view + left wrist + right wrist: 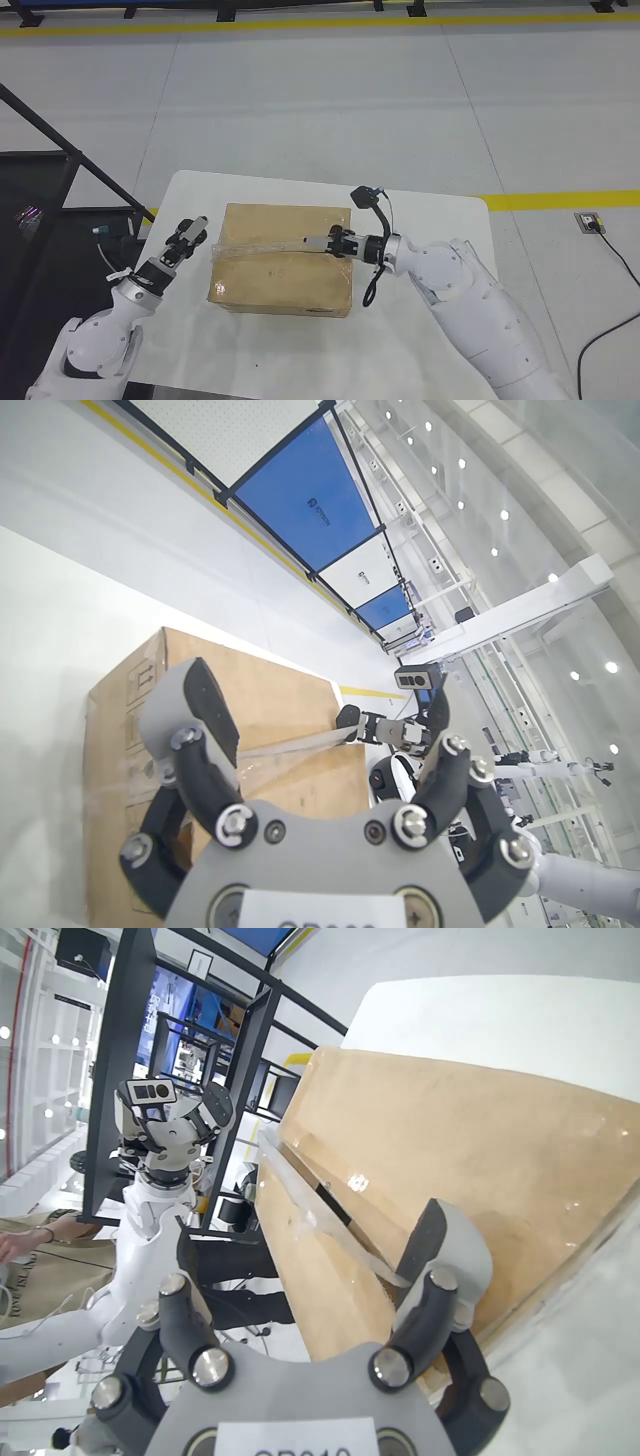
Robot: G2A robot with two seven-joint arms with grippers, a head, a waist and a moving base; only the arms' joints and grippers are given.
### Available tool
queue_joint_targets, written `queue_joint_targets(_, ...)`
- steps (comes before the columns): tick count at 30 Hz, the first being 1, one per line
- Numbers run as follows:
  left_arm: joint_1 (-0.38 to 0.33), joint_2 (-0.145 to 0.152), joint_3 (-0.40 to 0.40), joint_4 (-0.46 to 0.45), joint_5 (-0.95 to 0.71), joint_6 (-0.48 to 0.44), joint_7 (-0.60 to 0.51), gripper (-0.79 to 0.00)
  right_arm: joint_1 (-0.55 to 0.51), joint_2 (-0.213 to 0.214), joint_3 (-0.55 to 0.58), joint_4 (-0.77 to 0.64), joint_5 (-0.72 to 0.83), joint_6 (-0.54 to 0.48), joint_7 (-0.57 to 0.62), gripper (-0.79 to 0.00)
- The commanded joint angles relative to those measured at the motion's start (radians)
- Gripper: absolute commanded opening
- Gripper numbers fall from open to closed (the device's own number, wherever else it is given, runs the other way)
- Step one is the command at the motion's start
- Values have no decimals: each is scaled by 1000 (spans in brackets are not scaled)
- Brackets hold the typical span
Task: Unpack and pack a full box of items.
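A brown cardboard box (283, 272) sits in the middle of the white table (430, 215). A clear tape strip (270, 246) is lifted off its top seam and runs across the lid toward my right gripper (335, 243). That gripper hovers over the box's right top edge with its fingers spread. In the right wrist view the tape (320, 1223) ends against one finger pad (425, 1238). My left gripper (192, 233) stands open just beside the box's left side, touching nothing. In the left wrist view the box (280, 700) and tape (290, 745) lie beyond its open fingers (210, 710).
A black metal rack (40, 185) stands close to the table's left edge. Bare table surface lies behind the box, in front of it and to the right. A yellow floor line (560, 200) runs past the table's far right corner.
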Motion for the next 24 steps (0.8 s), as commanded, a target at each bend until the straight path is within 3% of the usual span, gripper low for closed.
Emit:
queue_joint_targets(1,6,0,-5,-1,-3,-4,-3,0,-25,5,13,-38,-42,15,-50,0)
queue_joint_targets(12,64,1,-61,-19,-89,-18,-20,0,-40,6,18,-54,-57,24,-80,0)
queue_joint_targets(16,95,4,-96,-27,-119,-31,-35,0,-73,15,31,-100,-148,-42,-140,0)
queue_joint_targets(24,130,4,-119,-46,-139,-37,-44,0,-31,20,34,-87,-184,-66,-53,0)
